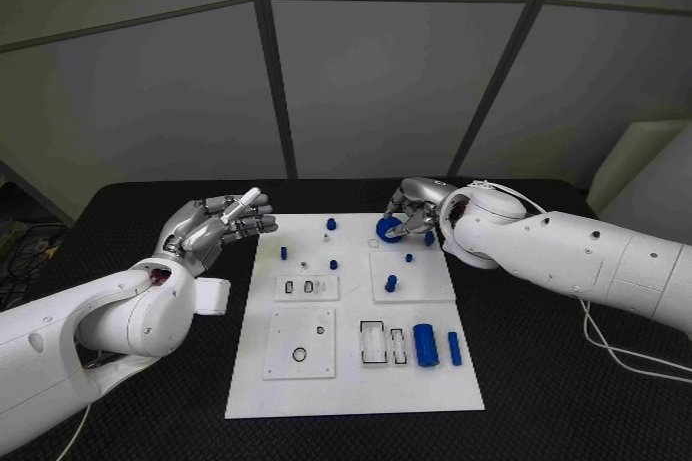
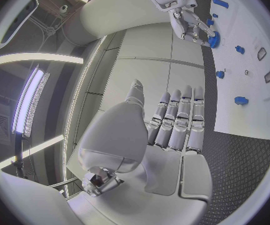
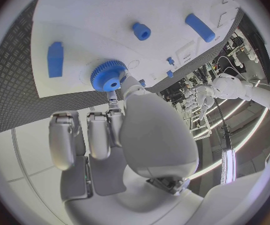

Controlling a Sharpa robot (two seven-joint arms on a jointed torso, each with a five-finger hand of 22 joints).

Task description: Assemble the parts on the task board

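The white task board (image 1: 353,386) lies in the middle of the black table. My right hand (image 1: 418,213) is at the board's far edge and pinches a blue toothed wheel (image 1: 389,229) between thumb and finger, low over the board; the wheel (image 3: 108,75) sits beside a small round hole. My left hand (image 1: 219,224) hovers off the board's far left corner, fingers loosely bent, thumb out, with nothing in it (image 2: 172,120). Small blue pegs (image 1: 330,223) stand on the far half. A thick blue cylinder (image 1: 424,341) and a slim blue bar (image 1: 454,348) lie on the near right.
Raised white insert plates (image 1: 303,343) with slots and holes sit on the board. A white cable (image 1: 613,351) trails over the table (image 1: 577,411) on the right. Grey wall panels stand behind the table's far edge.
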